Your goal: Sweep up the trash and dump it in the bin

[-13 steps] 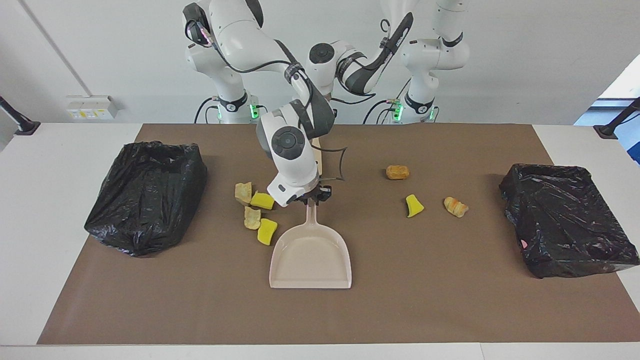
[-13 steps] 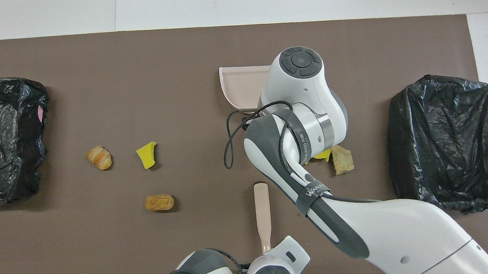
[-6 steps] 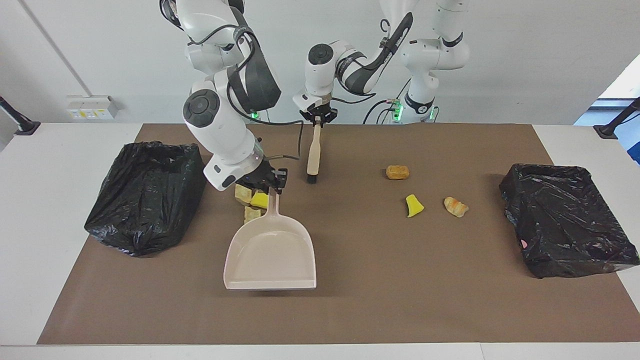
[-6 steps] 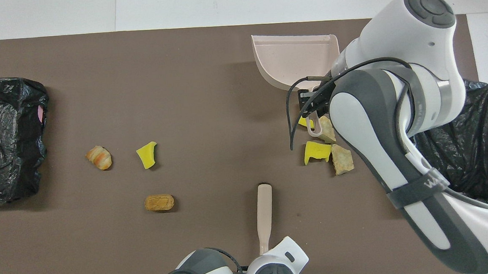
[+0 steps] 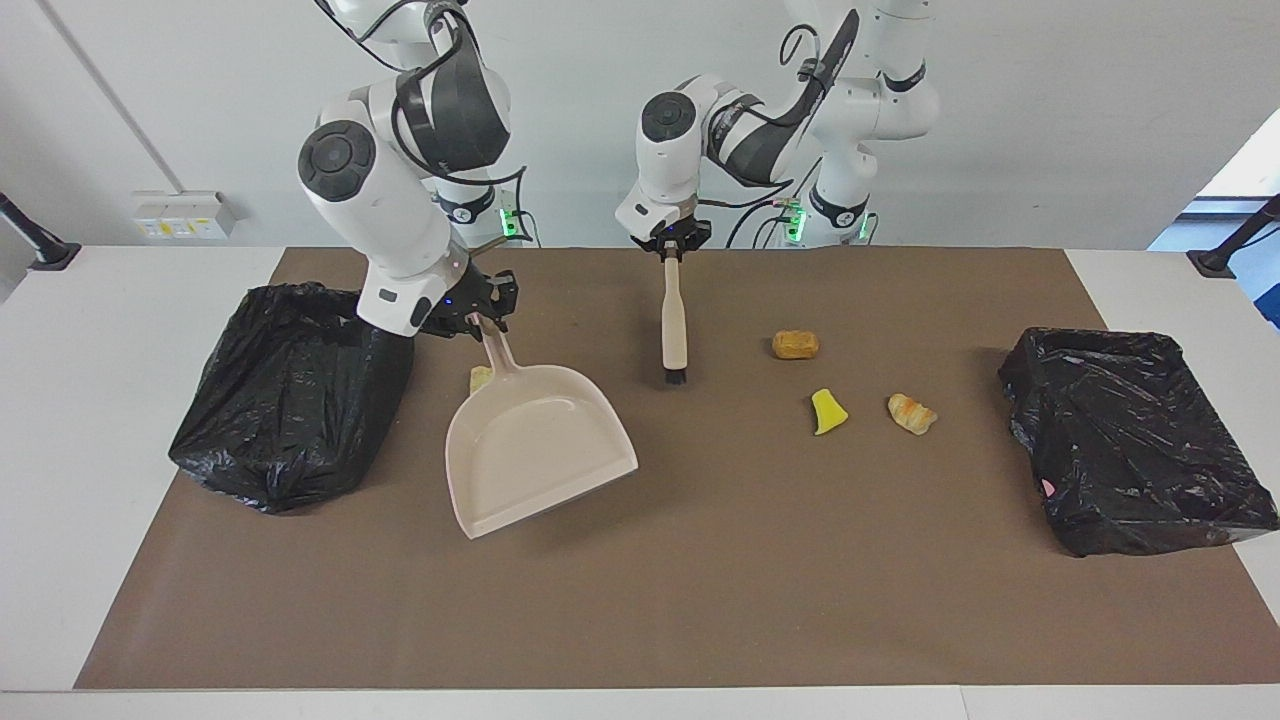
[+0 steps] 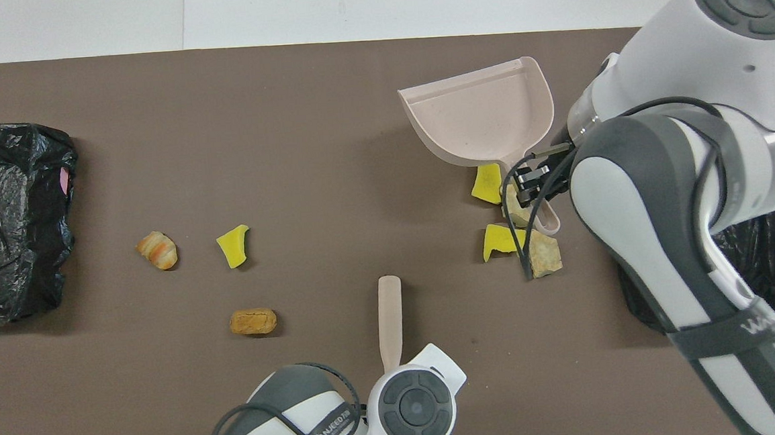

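Beige dustpan (image 5: 540,450) hangs tilted from right claw (image 5: 478,318).

Robot lab, two white arms (image 5: 400,190) at mat-covered table (image 5: 60,400), bare wall

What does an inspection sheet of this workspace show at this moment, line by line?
Surface: brown mat on a white table.
Job's things: beige dustpan, empty; brush; trash in a cluster of four under the dustpan's handle; three more pieces lie toward the left arm's end.
Bins: two black-bagged bins, one at each end.
Clutter: nothing seen.
Grippers: right gripper holds the dustpan's handle; left gripper holds the brush roughly level.
Cables: black cables loop along both arms.
Surroundings: wall socket.
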Available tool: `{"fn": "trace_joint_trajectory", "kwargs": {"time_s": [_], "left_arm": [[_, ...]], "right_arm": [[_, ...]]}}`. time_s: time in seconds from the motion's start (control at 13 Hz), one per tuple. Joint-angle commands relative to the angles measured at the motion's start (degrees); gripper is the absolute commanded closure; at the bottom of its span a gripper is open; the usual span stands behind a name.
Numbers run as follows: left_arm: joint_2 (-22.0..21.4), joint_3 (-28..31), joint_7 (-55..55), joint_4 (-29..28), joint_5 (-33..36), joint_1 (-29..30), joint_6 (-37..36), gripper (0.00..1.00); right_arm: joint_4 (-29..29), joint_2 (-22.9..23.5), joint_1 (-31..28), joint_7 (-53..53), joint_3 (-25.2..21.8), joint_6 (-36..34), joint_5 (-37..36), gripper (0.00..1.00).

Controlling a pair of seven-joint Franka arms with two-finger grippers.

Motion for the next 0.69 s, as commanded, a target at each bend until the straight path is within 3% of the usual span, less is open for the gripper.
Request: {"fn": "trace_joint_trajectory", "kwargs": {"time_s": [0.0, 0.31, 0.46, 0.62], "left_arm": [[-4.58, 6.96, 6.75, -0.37, 2.02, 0.22, -4.78, 1.00], [-5.29, 19.09, 20.63, -0.63, 6.49, 0.48, -7.43, 1.00], [-4.76, 24.45, 23.64, -0.72, 10.17, 1.10, -6.73, 1.00], [-4.50, 29.38, 25.14, -0.72, 14.13, 1.62, -6.73, 1.00]], "right_arm": [[-6.59, -4.22, -1.15, -14.77, 0.64, 1.32, -5.31, 1.00], [-19.33, -10.64, 1.48, -30.52, 0.82, 13.51, -9.91, 1.00], [-20.23, -10.12, 5.43, -36.63, 0.82, 15.91, -14.64, 1.00], [-21.20, -9.68, 6.76, -37.51, 1.17, 16.27, -14.49, 1.00]]}}
